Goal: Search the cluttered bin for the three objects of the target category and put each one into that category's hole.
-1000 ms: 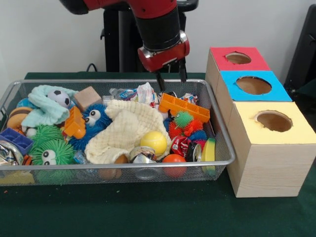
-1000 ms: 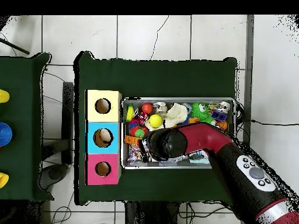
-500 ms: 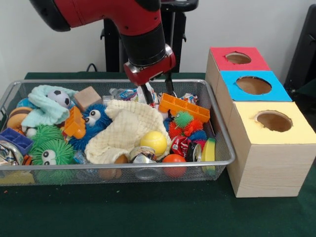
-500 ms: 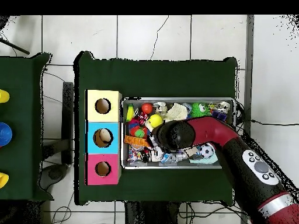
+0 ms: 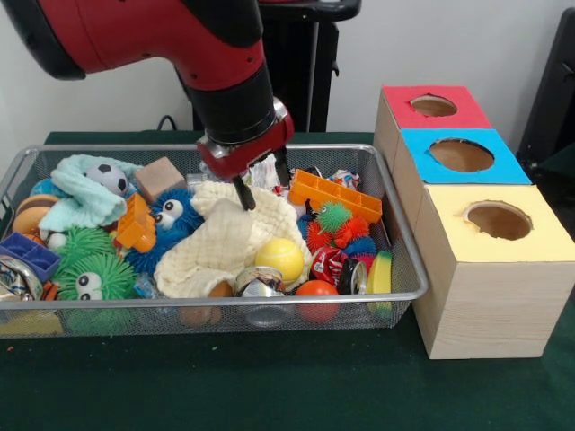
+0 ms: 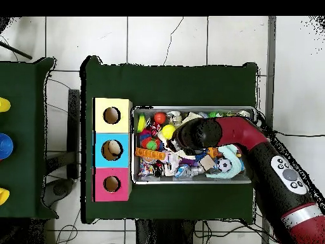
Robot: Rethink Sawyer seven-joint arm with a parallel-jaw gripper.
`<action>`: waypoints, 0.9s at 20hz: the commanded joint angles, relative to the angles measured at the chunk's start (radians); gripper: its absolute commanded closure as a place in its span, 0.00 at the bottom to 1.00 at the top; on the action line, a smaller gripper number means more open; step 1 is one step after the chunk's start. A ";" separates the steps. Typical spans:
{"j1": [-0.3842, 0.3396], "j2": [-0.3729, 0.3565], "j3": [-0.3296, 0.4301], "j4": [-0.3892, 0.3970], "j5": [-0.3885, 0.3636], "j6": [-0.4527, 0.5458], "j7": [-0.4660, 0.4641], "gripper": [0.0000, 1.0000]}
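Observation:
My gripper (image 5: 262, 182) hangs open and empty inside the wire bin (image 5: 216, 301). Its left fingertip (image 5: 243, 196) is just above the cream cloth (image 5: 220, 242). The cloth lies in the middle of the bin. Right of the gripper lies an orange toy brick (image 5: 334, 195). In front of it are a yellow ball (image 5: 280, 258) and an orange ball (image 5: 316, 291). A small soccer ball (image 5: 112, 178) rests on a teal cloth (image 5: 72, 202) at the left. In the overhead view the arm (image 6: 200, 135) hides the gripper and the bin's middle.
Three joined boxes stand right of the bin, with a red hole (image 5: 433, 105), a blue hole (image 5: 461, 154) and a yellow hole (image 5: 499, 220). The bin also holds a blue fuzzy toy (image 5: 171, 215), green spiky toys (image 5: 90, 274), spiky balls (image 5: 334, 217), cans (image 5: 260, 283) and a wooden block (image 5: 160, 177).
The arm has swung left in the front view, from the bin's back right corner, and come down over the cream cloth. The gripper has stayed open and empty.

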 commanded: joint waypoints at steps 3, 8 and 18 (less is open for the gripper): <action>-0.047 0.094 0.011 -0.204 -0.044 0.116 -0.392 0.00; -0.070 0.118 0.015 -0.225 -0.034 0.145 -0.463 0.00; -0.092 0.129 0.016 -0.214 -0.028 0.121 -0.492 0.00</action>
